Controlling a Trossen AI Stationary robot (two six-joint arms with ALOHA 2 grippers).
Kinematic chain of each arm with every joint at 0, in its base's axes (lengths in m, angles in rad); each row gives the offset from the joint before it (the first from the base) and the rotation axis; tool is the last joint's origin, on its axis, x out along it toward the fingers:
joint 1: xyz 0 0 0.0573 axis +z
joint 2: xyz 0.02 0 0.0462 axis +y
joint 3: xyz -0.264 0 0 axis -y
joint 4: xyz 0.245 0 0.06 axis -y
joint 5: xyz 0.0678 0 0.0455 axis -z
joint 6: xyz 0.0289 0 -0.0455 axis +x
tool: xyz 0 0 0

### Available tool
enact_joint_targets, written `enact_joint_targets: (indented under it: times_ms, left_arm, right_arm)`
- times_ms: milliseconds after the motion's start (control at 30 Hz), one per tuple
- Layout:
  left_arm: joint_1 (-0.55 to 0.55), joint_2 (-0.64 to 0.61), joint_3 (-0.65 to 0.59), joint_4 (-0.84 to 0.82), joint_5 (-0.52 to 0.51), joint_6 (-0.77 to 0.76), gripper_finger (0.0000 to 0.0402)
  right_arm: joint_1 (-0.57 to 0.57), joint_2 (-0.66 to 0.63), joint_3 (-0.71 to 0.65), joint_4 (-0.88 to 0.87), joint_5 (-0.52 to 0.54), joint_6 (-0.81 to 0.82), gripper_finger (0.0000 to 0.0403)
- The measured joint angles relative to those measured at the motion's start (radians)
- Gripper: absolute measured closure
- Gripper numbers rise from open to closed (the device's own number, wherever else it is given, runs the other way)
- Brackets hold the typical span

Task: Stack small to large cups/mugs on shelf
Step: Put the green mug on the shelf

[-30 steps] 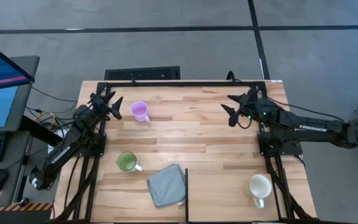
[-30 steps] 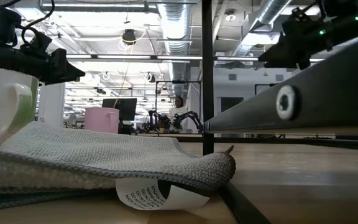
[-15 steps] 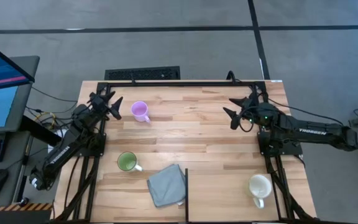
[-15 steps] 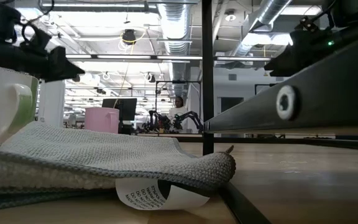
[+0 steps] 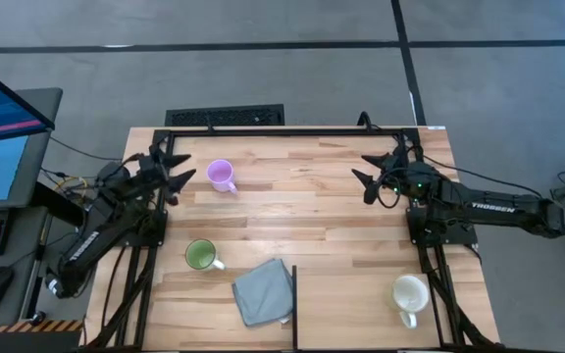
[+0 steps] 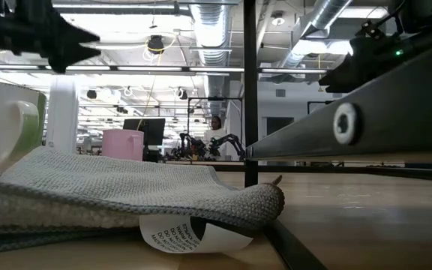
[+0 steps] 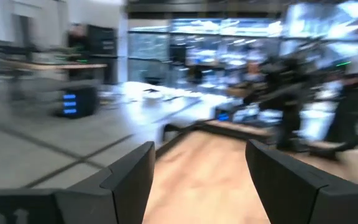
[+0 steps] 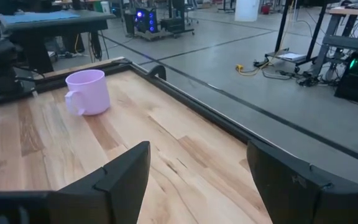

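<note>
— Lilac mug (image 5: 221, 175) stands upright on the far left part of the wooden table (image 5: 302, 216), with its handle toward the near side; where are the others?

— Green mug (image 5: 201, 255) sits nearer the front on the left, handle pointing right, just beside a grey cloth (image 5: 263, 291). Cream mug (image 5: 410, 293) is at the front right corner, well apart from both. None is stacked; each stands alone on the bare wood

— And the arms?

— Left gripper (image 5: 173, 168) hovers over the far left part of the table, near the lilac mug but not touching it, fingers spread and holding nothing. Its wrist view is blurred, yet the two dark fingers (image 7: 129, 180) show a wide gap between them

— The right one?

— Right gripper (image 5: 369, 169) hangs over the far right part of the table, pointing left across it, fingers likewise spread and empty. Its wrist view looks over the boards to the lilac mug (image 8: 87, 92), which stands near the black frame rail (image 8: 185, 93) at the table's far edge

— Anything else?

— From the low view the cloth (image 6: 118, 191) lies over a printed paper label (image 6: 190, 232), and the green mug (image 6: 6, 127) rises just behind it at the left
</note>
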Motion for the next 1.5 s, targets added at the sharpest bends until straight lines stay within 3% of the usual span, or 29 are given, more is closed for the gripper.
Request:
enact_joint_targets:
  times_ms: [367,767,1000,1500]
  left_arm:
    - [-0.027,0.0,0.141,0.0,0.328,-0.202,0.0159]
    - [-0.027,0.0,0.218,0.0,0.468,-0.185,0.0159]
    - [-0.027,0.0,0.218,-0.082,0.506,-0.32,0.0159]
    - [-0.027,0.0,0.218,-0.12,0.646,-0.381,0.0159]
  right_arm:
    - [-0.002,0.0,0.0,0.0,0.0,-0.009,0.011]
    - [-0.002,0.0,0.0,0.0,0.0,-0.008,0.011]
    - [-0.002,0.0,0.0,0.0,0.0,0.054,0.011]
    - [-0.002,0.0,0.0,0.0,0.0,0.116,0.011]
